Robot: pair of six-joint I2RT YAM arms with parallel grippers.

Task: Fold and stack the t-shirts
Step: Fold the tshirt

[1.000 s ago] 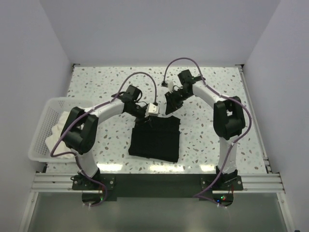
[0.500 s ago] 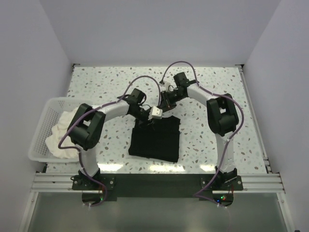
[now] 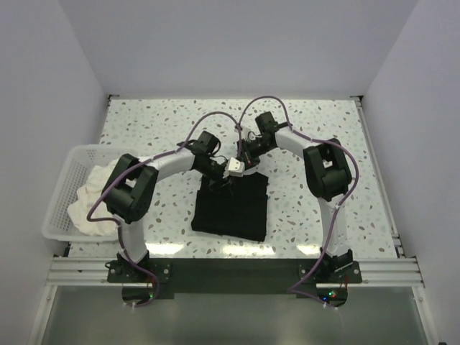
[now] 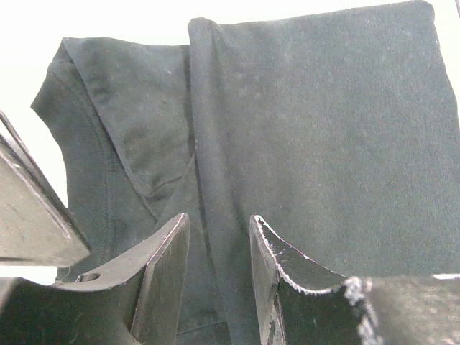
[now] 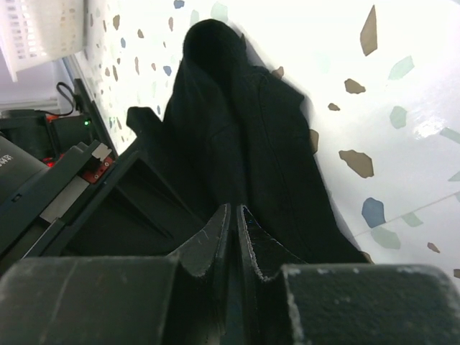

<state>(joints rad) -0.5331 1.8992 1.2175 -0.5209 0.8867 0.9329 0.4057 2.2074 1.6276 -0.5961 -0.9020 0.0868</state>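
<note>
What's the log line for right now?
left hand open over black t-shirt | right hand shut on its edge | white t-shirt in basket

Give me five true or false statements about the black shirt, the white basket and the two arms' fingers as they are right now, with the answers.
1. The plain black t-shirt lies folded on the speckled terrazzo table. True.
2. The white plastic lattice basket is empty. False: crumpled white fabric sits in it.
3. The left gripper has its fingers apart over the black t-shirt. True.
4. The basket stands at the table's right side. False: it is at the left side.
5. The right gripper has its fingers spread wide. False: they are pressed almost together, with black fabric just beyond their tips.
</note>
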